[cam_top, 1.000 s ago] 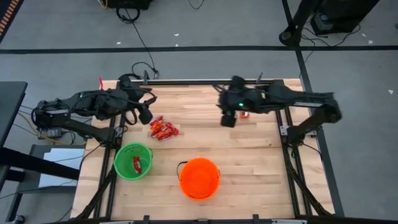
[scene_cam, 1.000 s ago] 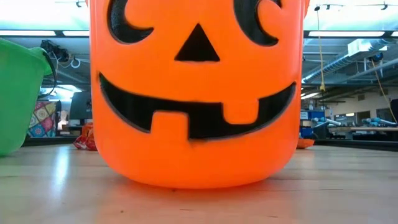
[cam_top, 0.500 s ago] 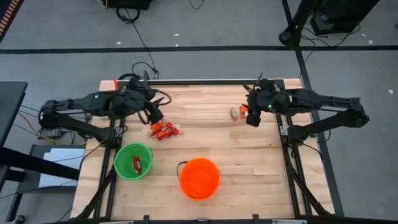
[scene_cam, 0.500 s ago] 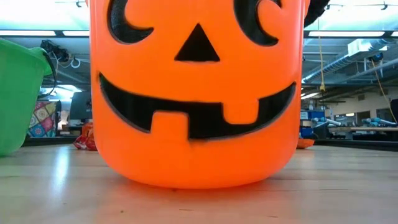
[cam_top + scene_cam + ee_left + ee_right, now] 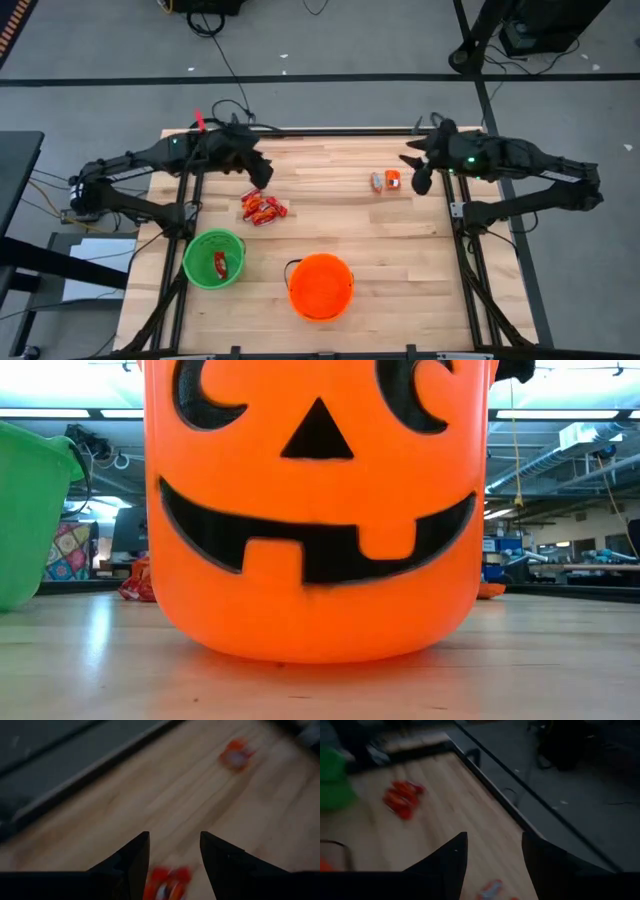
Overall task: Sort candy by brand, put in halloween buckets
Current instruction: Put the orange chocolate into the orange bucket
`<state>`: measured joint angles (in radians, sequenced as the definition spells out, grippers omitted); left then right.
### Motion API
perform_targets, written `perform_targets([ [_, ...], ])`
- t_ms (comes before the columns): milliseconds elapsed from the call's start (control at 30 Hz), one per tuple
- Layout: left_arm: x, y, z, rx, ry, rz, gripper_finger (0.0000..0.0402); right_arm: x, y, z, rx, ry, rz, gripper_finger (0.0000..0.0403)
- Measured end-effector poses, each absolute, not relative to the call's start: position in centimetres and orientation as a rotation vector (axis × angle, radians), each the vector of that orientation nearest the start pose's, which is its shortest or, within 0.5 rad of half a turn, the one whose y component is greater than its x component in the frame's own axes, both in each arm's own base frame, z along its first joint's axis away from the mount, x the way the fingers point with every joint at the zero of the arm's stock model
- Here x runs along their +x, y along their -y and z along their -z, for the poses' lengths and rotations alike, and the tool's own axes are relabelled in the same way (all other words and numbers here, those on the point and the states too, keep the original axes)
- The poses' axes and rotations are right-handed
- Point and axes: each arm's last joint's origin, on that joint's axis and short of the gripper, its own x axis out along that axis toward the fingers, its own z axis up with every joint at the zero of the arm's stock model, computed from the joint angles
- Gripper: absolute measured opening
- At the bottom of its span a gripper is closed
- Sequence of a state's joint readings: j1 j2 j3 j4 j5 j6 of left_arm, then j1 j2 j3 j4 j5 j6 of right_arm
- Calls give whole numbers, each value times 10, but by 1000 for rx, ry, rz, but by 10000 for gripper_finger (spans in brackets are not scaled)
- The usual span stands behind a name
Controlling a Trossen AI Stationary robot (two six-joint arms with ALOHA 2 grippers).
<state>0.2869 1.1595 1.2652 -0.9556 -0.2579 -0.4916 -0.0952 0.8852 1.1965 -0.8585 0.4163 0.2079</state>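
Wooden slats make up the table (image 5: 400,240) seen from above. A cluster of red candy (image 5: 263,208) lies left of centre on it, and a small orange-and-white candy pile (image 5: 384,181) lies near the right far side. The green bucket (image 5: 213,259) stands at the left near edge with one red piece (image 5: 220,264) inside; the orange bucket (image 5: 321,286) stands to its right, apart from it. The left gripper (image 5: 262,176) hangs just beyond the red cluster, and the right gripper (image 5: 420,180) hangs just beside the orange-and-white pile.

From table height, the orange bucket's (image 5: 315,510) black jack-o'-lantern face fills the middle, the green bucket (image 5: 35,510) shows at the left edge, and a bit of red candy (image 5: 137,585) peeks out between them.

From the left wrist, the two dark fingers (image 5: 131,862) stand apart with nothing between them, above the red candy (image 5: 167,882); a blurred orange shape farther off is probably the other pile (image 5: 236,754).

From the right wrist, its fingers (image 5: 451,860) are likewise spread and empty, with an orange-and-white piece (image 5: 491,890) just below them, and the red cluster (image 5: 401,798) and green bucket (image 5: 334,785) farther across the table.
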Motion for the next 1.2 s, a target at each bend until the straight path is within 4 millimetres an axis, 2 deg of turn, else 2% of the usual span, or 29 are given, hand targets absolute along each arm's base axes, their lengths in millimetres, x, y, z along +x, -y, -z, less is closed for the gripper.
perform_targets([
  [200,195,-83,-338,-595,-962,-754,181,124,21,-401,297,-377,473,199],
  [400,212,-93,-315,-639,-1110,-750,181,112,17,-407,362,-322,380,199],
  [733,230,-101,-265,-647,-1520,-746,181,97,13,-415,349,-246,278,199],
  [1033,243,-97,-253,-772,-1539,-679,181,74,11,-421,338,-175,265,199],
  [1200,247,-96,-247,-763,-1566,-685,181,66,10,-424,341,-126,256,199],
])
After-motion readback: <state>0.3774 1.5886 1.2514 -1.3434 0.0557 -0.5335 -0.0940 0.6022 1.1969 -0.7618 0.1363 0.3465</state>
